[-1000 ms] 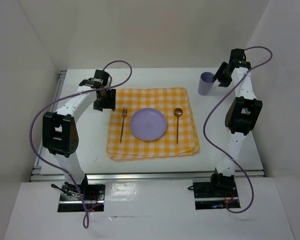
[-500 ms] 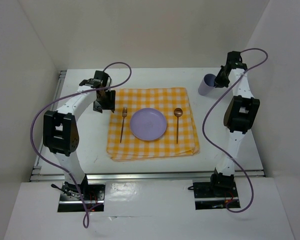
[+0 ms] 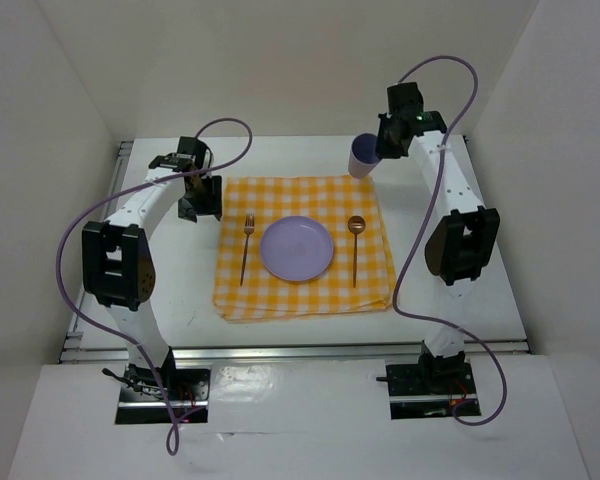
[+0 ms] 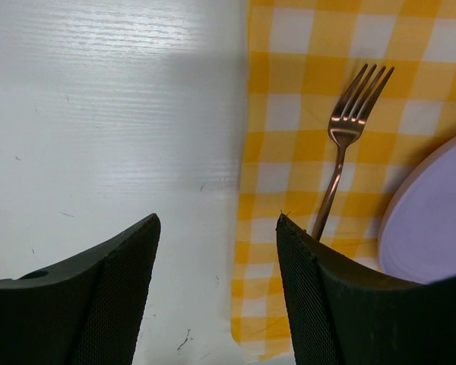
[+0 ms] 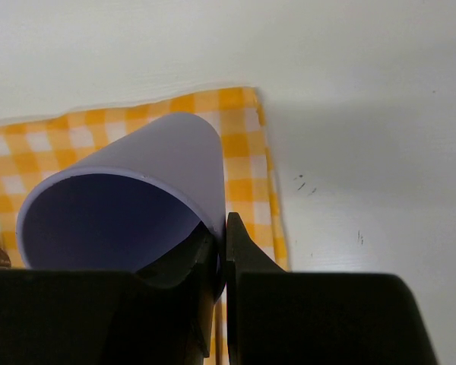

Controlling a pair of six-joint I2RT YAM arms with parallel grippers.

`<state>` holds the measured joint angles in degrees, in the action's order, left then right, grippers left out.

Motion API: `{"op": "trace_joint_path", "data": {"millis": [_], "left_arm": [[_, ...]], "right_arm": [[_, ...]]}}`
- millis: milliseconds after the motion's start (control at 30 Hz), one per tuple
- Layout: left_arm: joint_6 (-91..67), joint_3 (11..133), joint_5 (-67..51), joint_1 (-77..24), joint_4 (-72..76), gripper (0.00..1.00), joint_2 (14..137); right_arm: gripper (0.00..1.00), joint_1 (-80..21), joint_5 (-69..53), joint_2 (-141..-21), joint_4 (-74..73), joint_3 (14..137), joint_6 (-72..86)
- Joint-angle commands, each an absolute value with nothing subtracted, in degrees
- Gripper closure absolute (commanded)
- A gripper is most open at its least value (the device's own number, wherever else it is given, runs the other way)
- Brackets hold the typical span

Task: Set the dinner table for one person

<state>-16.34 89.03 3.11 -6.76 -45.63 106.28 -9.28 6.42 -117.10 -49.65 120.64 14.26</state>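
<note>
Far across the dinner table point(image 3: 280, 155), at the checked cloth's point(image 3: 300, 300) one o'clock corner, was the lilac cup point(image 3: 362, 155), brought from two o'clock by the right gripper point(image 5: 221, 232) pinching its wall, seemingly awaiting release; the left gripper point(image 4: 217, 220) gaped, empty.

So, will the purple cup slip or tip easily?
Probably light: the right gripper holds the purple cup by one wall. Its smooth wall might slip. It seems narrower at the base, so it could tip on the cloth.

No readable text, label, brand, number or sign in any view. Tabletop point(image 3: 280, 155) surface plain white; arm base plates point(image 3: 163, 388) too small to read.
</note>
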Motion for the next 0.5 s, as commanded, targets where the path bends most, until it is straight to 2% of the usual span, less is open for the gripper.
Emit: {"op": "trace_joint_path", "data": {"millis": [0, 267, 467], "left_arm": [[-15.1, 89.7, 2.6, -6.3, -46.3, 0.30, 106.7], [-14.6, 89.7, 2.1, -6.3, -46.3, 0.30, 106.2], [-14.6, 88.7, 2.1, -6.3, -45.8, 0.30, 105.6]], "right_arm": [[1.00, -9.0, 6.2, -120.1, -54.1, 123.6, 13.8], [1.00, -10.9, 4.0, -122.9, -52.8, 120.7, 14.3], [1.00, -11.5, 5.3, -127.0, -54.8, 124.2, 14.3]]}}
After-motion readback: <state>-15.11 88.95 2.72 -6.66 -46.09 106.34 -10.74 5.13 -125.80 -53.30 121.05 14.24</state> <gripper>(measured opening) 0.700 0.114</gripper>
